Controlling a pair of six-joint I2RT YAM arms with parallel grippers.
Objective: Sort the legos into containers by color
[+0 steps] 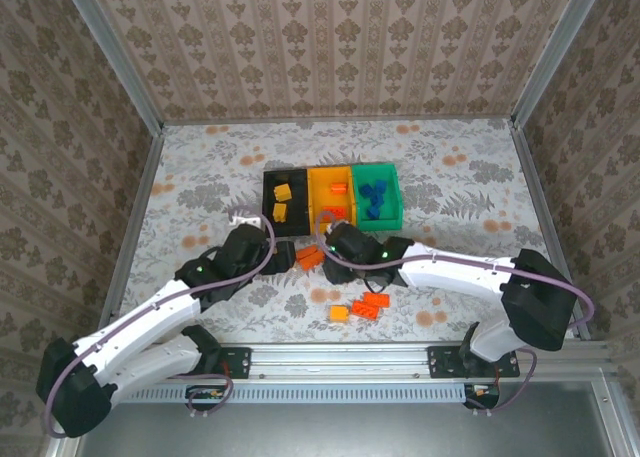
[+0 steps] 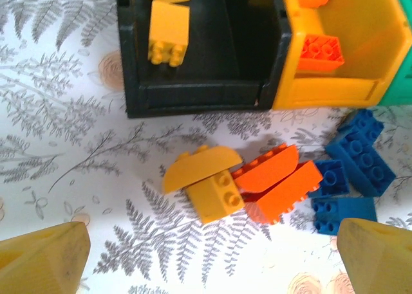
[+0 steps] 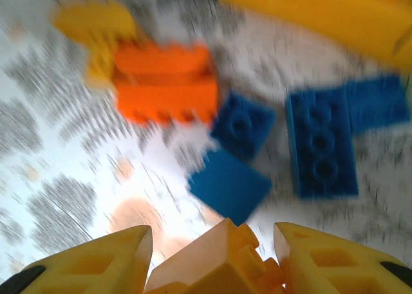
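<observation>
The left arm (image 1: 150, 322) is stretching forward and rightward across the table (image 1: 200, 167). The left gripper (image 2: 212, 265) is hanging above a loose cluster of legos (image 2: 257, 184), its jaws standing wide apart with nothing between them. The right arm (image 1: 450, 269) is bending leftward toward the same cluster. In a blurred wrist view, the right gripper (image 3: 212, 236) is clamping a pale orange brick (image 3: 206, 275) between its fingers. Beneath the left gripper, two yellow-orange pieces, two red-orange pieces and several blue ones are lying close together, just in front of the black bin (image 2: 193, 100) and the orange-yellow bin (image 2: 335, 91). The black bin is holding yellow-orange bricks, the orange-yellow bin red-orange ones, and the green bin (image 1: 378, 220) blue ones. More red-orange bricks (image 1: 366, 308) are lying nearer the arms' bases.
</observation>
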